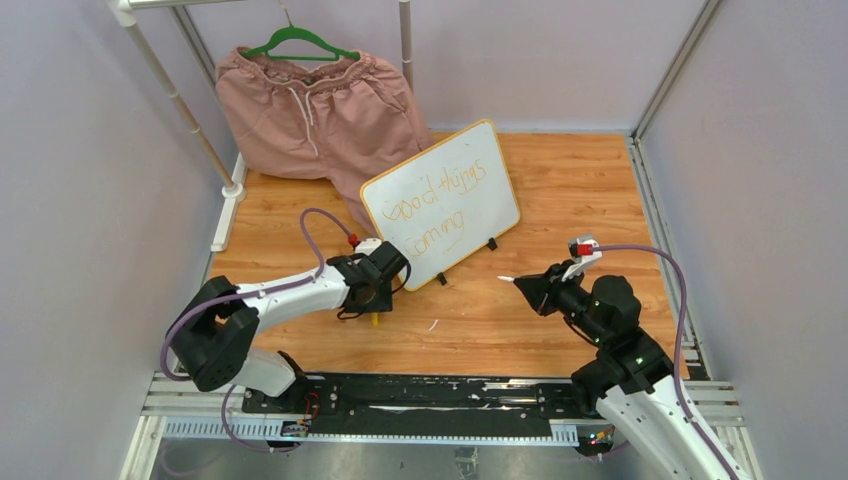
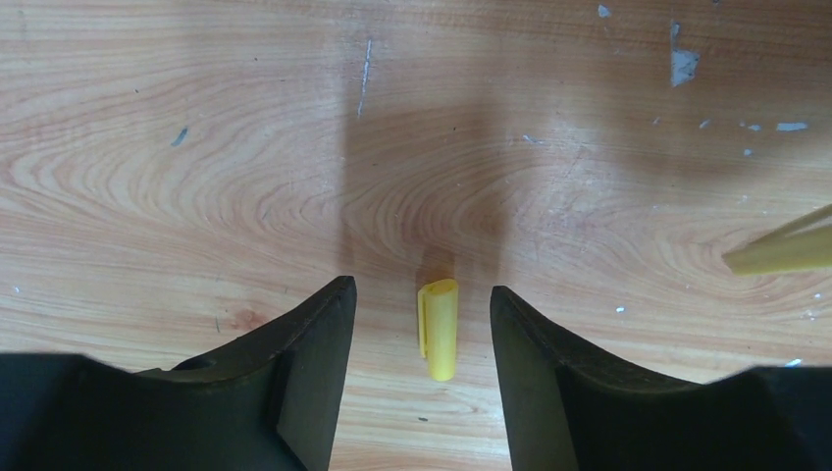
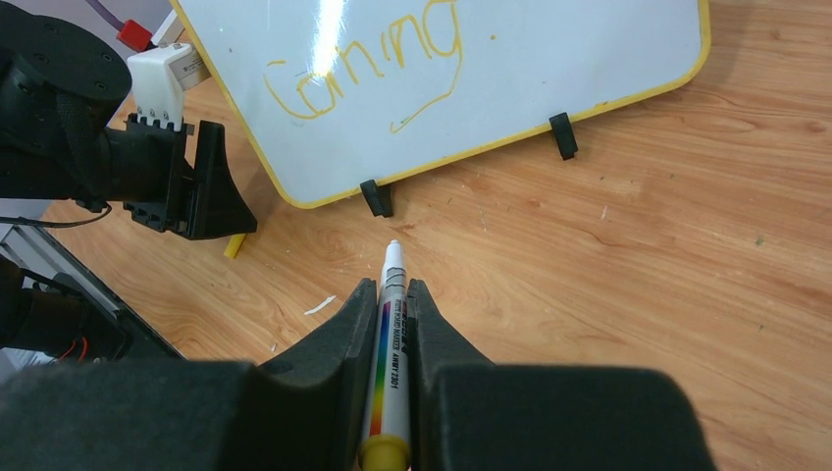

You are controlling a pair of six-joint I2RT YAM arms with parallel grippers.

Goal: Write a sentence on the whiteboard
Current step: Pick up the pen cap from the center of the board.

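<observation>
The whiteboard [image 1: 492,190] stands tilted on two black clip feet in the middle of the wooden table. The sentence [image 1: 440,200] is on it in orange cursive. In the right wrist view the whiteboard [image 3: 569,59] shows its lower word [image 3: 363,61]. My right gripper [image 3: 390,287] is shut on a white marker [image 3: 390,353] with its bare tip pointing at the board's left foot [image 3: 377,198]. My left gripper [image 2: 422,289] points down, open, its fingers either side of a yellow marker cap [image 2: 439,329] lying on the wood, not touching it. From above, the left gripper [image 1: 375,298] is at the board's lower left corner and the right gripper [image 1: 530,287] is to the board's right.
Pink shorts [image 1: 315,115] hang on a green hanger from a white rack [image 1: 180,100] at the back left, just behind the board. The board's yellow edge [image 2: 785,250] enters the left wrist view at the right. Small white scraps [image 1: 432,325] lie on the wood. A black rail [image 1: 420,400] runs along the near edge.
</observation>
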